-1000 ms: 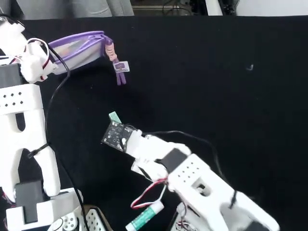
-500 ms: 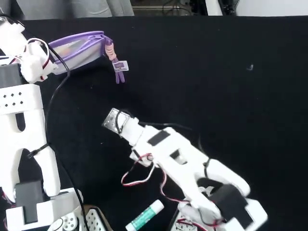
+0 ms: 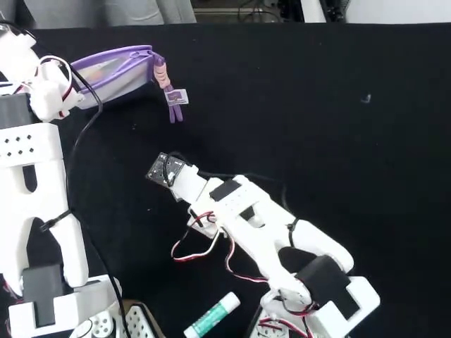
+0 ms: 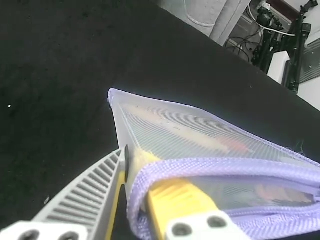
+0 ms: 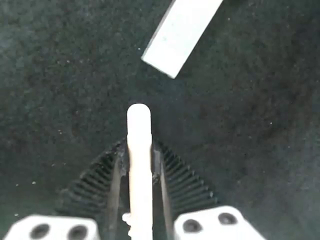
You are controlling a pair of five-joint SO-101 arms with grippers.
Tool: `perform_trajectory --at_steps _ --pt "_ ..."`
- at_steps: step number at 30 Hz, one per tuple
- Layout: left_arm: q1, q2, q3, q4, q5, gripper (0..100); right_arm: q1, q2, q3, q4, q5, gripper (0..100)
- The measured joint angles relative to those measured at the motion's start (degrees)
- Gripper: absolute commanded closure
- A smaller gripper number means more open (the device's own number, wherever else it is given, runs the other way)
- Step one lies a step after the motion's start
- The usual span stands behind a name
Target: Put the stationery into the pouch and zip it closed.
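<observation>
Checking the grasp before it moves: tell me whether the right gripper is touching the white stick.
Touching. In the right wrist view the right gripper is clamped against both sides of the white stick, with no gap.

A black table [image 3: 317, 141] lies under everything. A glue stick [image 3: 211, 317] lies at its near edge, left of centre. At the far left is a purple pouch [image 3: 113, 70] (held by the left gripper; whether it rests on the table cannot be told), with its tassel [image 3: 174, 100]. A white slab [image 5: 181, 35] lies flat.
</observation>
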Motion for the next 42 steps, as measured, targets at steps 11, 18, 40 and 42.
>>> perform_trajectory --at_steps 11,18,40,42 --pt "6.9 0.0 -2.3 7.7 -0.8 97 6.4 -26.1 -9.3 9.4 -0.1 98.7" --pt "13.5 -0.5 -8.1 16.1 -0.8 97 6.4 -44.8 -14.2 8.2 0.0 98.7" --pt "25.1 -0.7 -11.1 21.0 -0.8 97 6.4 -68.2 -9.8 -25.2 -18.6 98.8" --pt "25.1 -0.7 -11.1 21.0 -0.8 97 6.4 -69.0 -7.1 -28.3 -20.0 98.8"
